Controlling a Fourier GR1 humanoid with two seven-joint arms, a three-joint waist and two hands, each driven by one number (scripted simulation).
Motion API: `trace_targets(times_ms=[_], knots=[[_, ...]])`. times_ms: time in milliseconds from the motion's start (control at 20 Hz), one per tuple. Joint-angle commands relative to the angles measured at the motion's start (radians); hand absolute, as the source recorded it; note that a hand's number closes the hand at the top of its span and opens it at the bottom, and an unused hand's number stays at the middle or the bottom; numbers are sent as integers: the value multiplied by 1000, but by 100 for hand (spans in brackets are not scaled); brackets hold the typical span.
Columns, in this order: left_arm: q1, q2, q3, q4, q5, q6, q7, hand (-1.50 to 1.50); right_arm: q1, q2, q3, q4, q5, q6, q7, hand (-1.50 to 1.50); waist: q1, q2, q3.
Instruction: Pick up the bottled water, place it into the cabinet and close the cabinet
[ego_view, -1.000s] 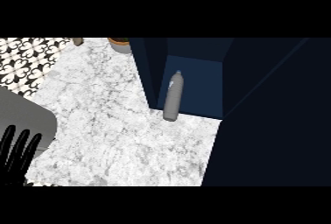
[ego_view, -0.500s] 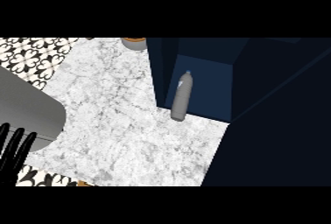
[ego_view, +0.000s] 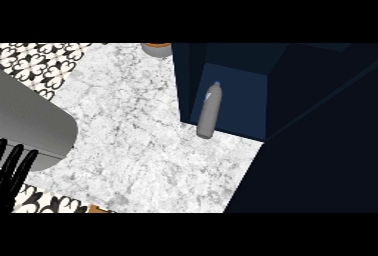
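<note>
The bottled water (ego_view: 209, 111), a grey bottle with a pale cap, stands upright at the mouth of the dark blue cabinet (ego_view: 244, 95), its base at the edge of the marble counter (ego_view: 140, 145). No hand touches it. A large dark panel (ego_view: 325, 145) of the cabinet fills the right side. Only the straight black fingers of my left hand (ego_view: 15, 170) show, pointing up at the lower left edge, far from the bottle. My right hand appears nowhere in the view.
A grey rounded shape (ego_view: 33, 125) lies over the counter's left side, just above my left hand. A brown round object (ego_view: 156, 48) sits at the counter's far edge. Black-and-white patterned tiles (ego_view: 44, 62) show at the upper and lower left.
The whole view has shifted: the counter, bottle and cabinet sit further right in the picture. The bottle keeps its place by the cabinet. My left hand's fingers stay at the left edge.
</note>
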Motion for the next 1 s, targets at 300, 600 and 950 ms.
trace_targets(times_ms=[300,600,950], knots=[[3,10,24,9,22,-19,0,-150,-96,42,76,-9,4,-9,103,150,-1,7,0],[-4,22,40,10,28,-33,1,-150,-62,52,96,27,-57,-2,91,150,17,31,3],[-24,24,43,11,38,-53,0,-150,-50,70,98,63,-126,7,71,150,48,57,6]])
